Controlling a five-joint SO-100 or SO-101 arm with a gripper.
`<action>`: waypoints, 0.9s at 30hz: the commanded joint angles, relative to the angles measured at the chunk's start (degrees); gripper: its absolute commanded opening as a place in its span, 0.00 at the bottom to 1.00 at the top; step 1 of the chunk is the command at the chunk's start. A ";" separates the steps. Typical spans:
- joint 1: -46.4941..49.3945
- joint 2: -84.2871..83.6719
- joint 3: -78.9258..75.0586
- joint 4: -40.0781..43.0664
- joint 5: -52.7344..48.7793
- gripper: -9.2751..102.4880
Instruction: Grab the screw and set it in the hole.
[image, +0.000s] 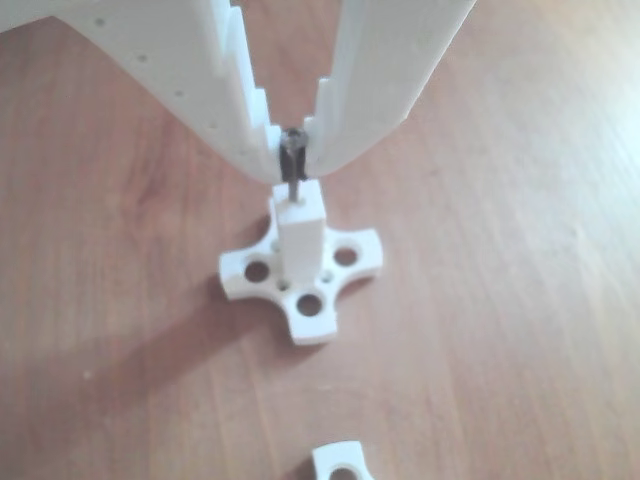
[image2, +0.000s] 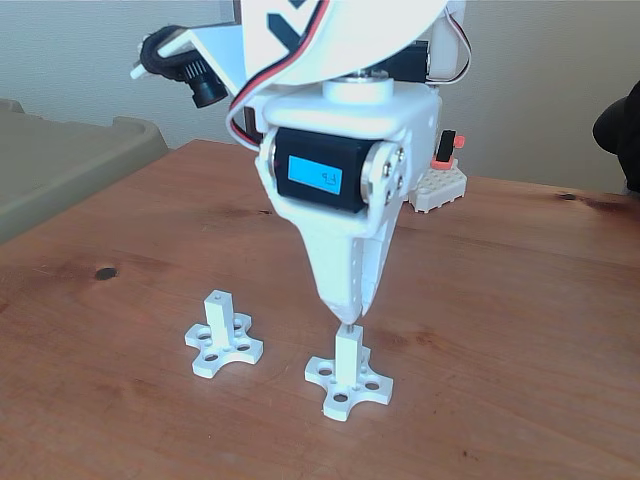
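Dark metal screw (image: 292, 158) pinched upright between the jaws, tip entering the white post (image: 299, 235)

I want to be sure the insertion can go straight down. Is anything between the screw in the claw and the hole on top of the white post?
Nothing visible. The claw grips the screw upright directly over the white post, its lower tip at the hole in the post's top.

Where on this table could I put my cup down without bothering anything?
The bare wood at the front left, left of the spare post base, or the far right side. It is crowded where the pincer holds the screw over the other post base.
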 joint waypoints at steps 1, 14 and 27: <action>0.62 0.88 -0.88 -0.88 -0.44 0.04; 0.18 -0.35 -0.97 0.09 -0.70 0.08; -0.09 -0.35 -1.23 1.23 -0.79 0.12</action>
